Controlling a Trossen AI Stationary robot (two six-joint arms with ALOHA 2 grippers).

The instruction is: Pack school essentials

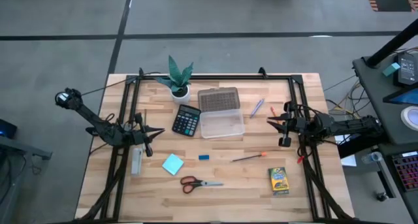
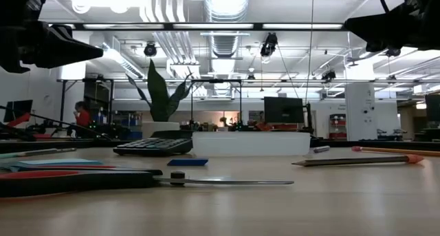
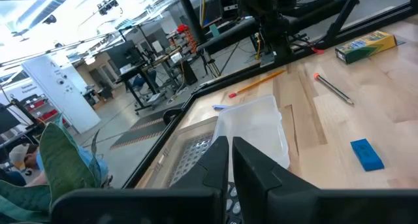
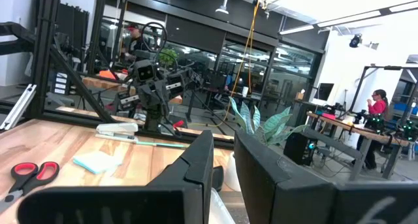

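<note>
Near opposite table edges, left gripper [image 1: 157,133] and right gripper [image 1: 274,122] hang closed, empty, above the table.

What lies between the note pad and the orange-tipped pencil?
In the high view, only the small blue eraser lies between the light-blue note pad and the pencil; otherwise bare wood.

Calculator [image 1: 187,119] left of clear box [image 1: 221,124]; scissors [image 1: 199,183] nearer front edge.
</note>
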